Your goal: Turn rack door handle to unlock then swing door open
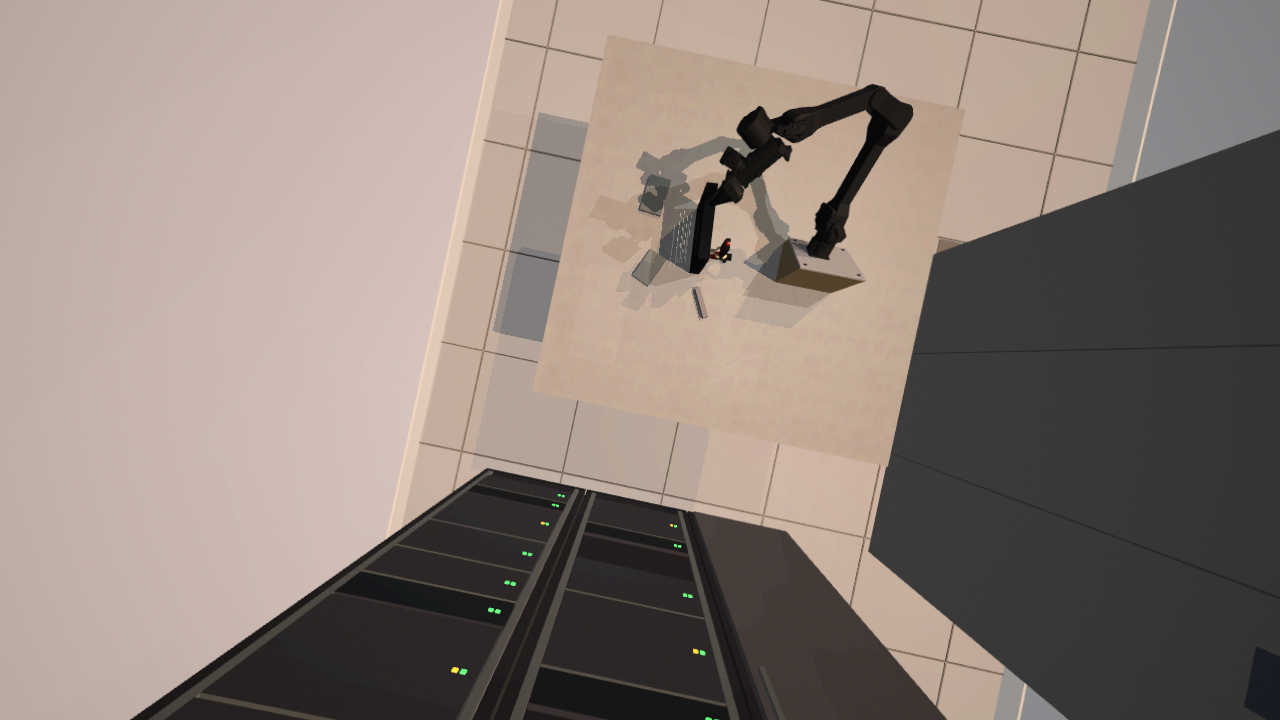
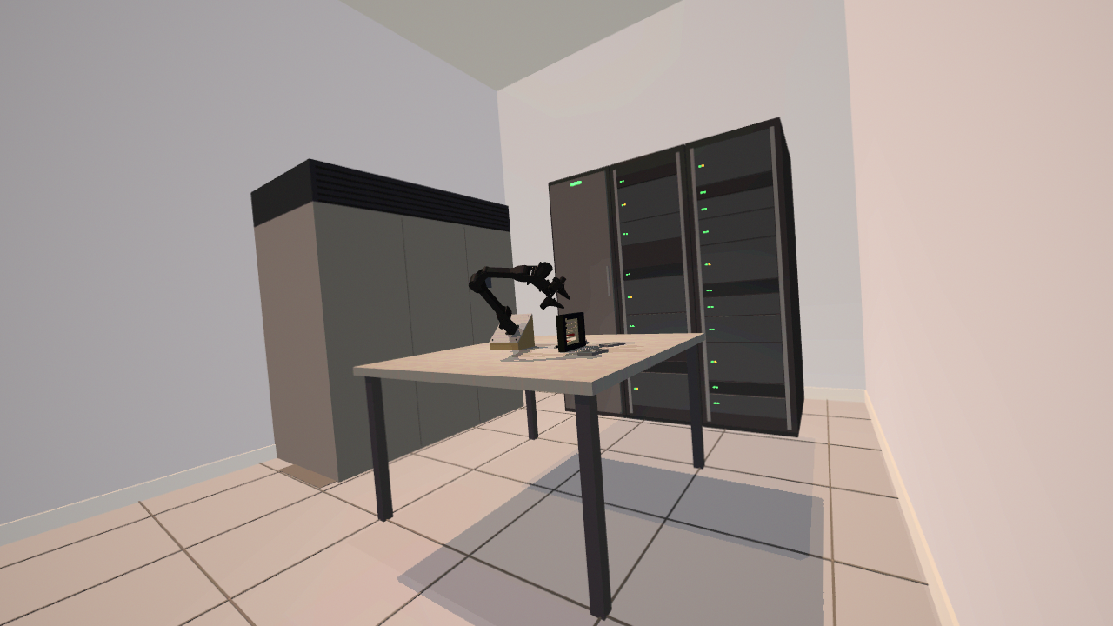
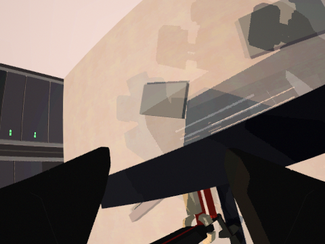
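The black rack frame with its door (image 1: 704, 231) (image 2: 567, 335) stands upright on the table. In the wrist view its top (image 3: 152, 183) crosses as a dark band below the middle. Small red, pale and black parts (image 1: 725, 250) (image 3: 209, 203) stick out on the side toward the arm's base. I cannot make out the handle or its turn among them, and I cannot tell the door's angle. My gripper (image 2: 563, 300) (image 3: 168, 156) is open and empty, above the frame's top and tilted down. In the top view it is near the frame's upper end.
A grey plate (image 1: 646, 267) (image 3: 164, 99) and another grey plate (image 1: 653, 195) (image 3: 242, 28) lie on the far side of the frame. A narrow grey bar (image 1: 699, 302) (image 3: 145, 208) lies off one end. The arm's wedge base (image 1: 819, 268) (image 2: 509, 342) stands on the table (image 1: 716, 385) (image 2: 467, 373).
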`<state>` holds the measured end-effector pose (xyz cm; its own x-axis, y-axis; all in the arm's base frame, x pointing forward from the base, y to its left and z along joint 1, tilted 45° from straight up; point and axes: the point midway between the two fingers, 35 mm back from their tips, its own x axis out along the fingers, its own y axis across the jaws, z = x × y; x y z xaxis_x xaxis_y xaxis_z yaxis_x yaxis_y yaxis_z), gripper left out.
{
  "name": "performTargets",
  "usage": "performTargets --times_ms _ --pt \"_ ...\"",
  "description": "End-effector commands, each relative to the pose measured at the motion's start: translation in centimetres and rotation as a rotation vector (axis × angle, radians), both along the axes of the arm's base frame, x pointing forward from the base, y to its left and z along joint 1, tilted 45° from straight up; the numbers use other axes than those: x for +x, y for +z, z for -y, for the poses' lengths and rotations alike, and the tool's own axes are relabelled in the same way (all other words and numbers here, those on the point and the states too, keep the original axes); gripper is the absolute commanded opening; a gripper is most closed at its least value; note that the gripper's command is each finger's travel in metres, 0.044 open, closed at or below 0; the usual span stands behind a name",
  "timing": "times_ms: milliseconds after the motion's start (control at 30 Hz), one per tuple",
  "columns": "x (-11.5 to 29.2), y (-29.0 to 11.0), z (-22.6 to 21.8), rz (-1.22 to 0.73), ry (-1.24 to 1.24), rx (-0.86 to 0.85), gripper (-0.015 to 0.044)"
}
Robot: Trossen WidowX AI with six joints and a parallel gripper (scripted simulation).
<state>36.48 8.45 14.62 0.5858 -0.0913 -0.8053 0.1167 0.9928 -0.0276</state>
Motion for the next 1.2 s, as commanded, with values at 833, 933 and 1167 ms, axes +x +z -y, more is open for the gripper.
performTargets --times_ms 833,933,1167 --pt "-4.7 -7.9 -4.1 -0.519 -0.035 -0.468 0.0283" --pt "-5.2 -8.3 -4.4 -0.554 -0.035 -0.529 0.0283" --pt "-6.3 -9.0 -5.1 -0.623 -0.031 -0.682 0.0283"
